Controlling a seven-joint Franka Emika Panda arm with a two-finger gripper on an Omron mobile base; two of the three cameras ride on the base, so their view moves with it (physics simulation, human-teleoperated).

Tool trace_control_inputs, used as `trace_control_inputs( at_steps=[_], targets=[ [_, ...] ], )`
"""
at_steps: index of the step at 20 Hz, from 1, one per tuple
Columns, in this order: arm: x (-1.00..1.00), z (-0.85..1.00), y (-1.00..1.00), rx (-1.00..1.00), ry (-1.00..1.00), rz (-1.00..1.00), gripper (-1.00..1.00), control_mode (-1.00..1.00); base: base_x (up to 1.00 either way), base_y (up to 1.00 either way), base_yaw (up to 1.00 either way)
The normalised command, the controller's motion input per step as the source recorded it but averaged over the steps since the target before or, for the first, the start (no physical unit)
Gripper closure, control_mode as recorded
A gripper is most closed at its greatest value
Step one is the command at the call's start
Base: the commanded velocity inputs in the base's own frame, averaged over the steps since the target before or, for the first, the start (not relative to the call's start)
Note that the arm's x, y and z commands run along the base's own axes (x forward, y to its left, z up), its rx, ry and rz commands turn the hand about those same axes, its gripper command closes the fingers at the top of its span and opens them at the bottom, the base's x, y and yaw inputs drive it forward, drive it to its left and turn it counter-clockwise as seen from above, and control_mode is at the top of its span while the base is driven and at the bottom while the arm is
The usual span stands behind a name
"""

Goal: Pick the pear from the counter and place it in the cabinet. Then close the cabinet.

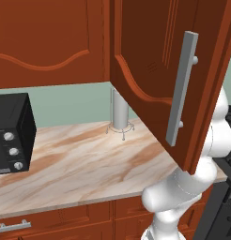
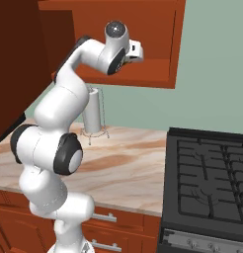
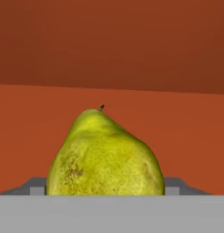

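while the white arm reaches up into the open reddish-brown wooden wall cabinet (image 2: pixel 158 74), the small rounded yellow-green pear (image 3: pixel 104 157) stands upright in the hand view, long axis vertical, narrow stem end pointing up. it sits right at the hand (image 3: pixel 104 189), between the grey fingers (image 3: pixel 34 186), which close on its sides. behind it lies the cabinet's red-brown interior.
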Motion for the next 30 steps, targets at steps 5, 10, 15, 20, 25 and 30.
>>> trace_control_inputs(
  at_steps=[5, 10, 15, 20, 25, 30],
  targets=[
    [0.0, 0.0, 0.0, 0.0, -0.03, 0.02, -1.0, -1.0, 0.0, 0.0, 0.0],
    [0.06, 0.0, 0.0, 0.0, -0.03, 0.03, -1.0, -1.0, 0.0, 0.0, 0.0],
    [-0.22, 0.17, 0.0, 0.0, -0.21, 0.05, -1.0, -1.0, 0.0, 0.0, 0.0],
    [-1.0, 0.3, -0.14, -0.03, -0.09, 0.06, -1.0, -1.0, 0.0, 0.0, 0.0],
    [-1.0, 0.36, 0.0, -0.09, -0.02, 0.08, -1.0, -1.0, 0.0, 0.0, 0.0],
    [-1.0, 0.22, 0.01, -0.12, 0.0, 0.12, -1.0, -1.0, 0.0, 0.0, 0.0]
  ],
)
